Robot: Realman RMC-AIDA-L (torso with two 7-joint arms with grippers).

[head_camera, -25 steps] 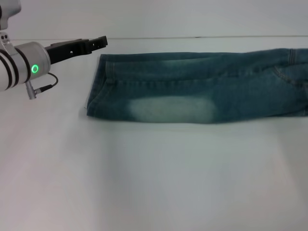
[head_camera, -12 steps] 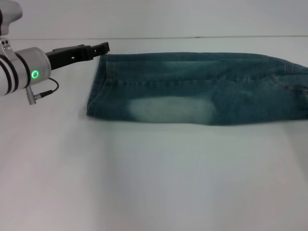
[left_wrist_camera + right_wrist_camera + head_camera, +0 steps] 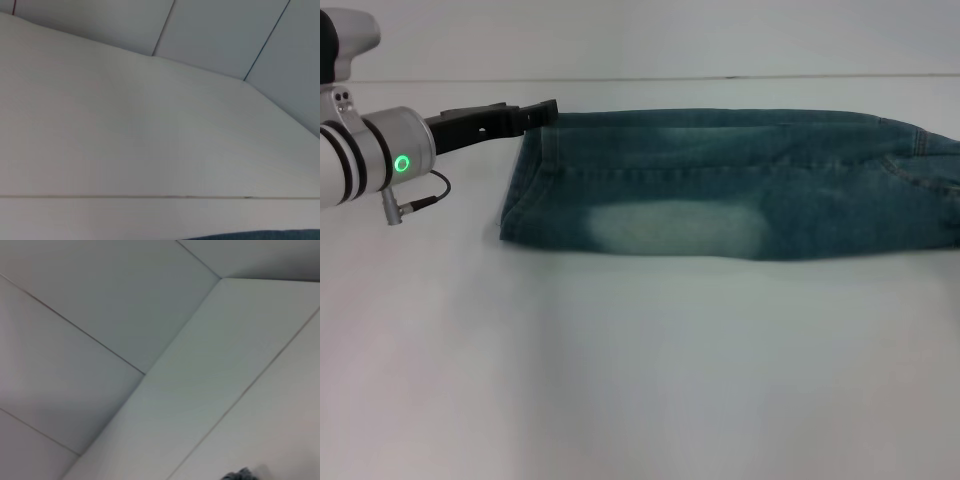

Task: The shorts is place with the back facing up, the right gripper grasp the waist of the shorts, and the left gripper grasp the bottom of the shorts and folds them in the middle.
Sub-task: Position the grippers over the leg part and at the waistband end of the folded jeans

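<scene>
Change: the left gripper (image 3: 548, 108) has slid to the right since the earlier pictures. Its tip is now at the far left corner of the shorts (image 3: 740, 195). Before, it was a little way off to the left.

Head view, shorts: they lie flat on the white table (image 3: 620, 380), folded into a long strip that runs from left to right. The right end goes out of the picture. A pale faded patch (image 3: 675, 228) sits on the near side, toward the left.

Head view, left gripper: it is black and reaches in from the left on a silver wrist (image 3: 380, 155) with a green ring light (image 3: 402, 163) and a thin cable (image 3: 420, 195). Its tip is at the hem corner at the far left end of the shorts. I cannot tell how wide the claw is, or if it has hold of the cloth.

Head view, right gripper: it does not show here.

Left wrist view: mostly white table (image 3: 125, 140) and a grey wall (image 3: 210, 35). A thin sliver of blue shorts (image 3: 260, 235) shows at one edge. The claw does not show.

Right wrist view: grey wall panels (image 3: 85, 315) and a white surface (image 3: 225, 365). A small dark blurry bit (image 3: 239, 474) sits at the edge, and I cannot tell what it is.
</scene>
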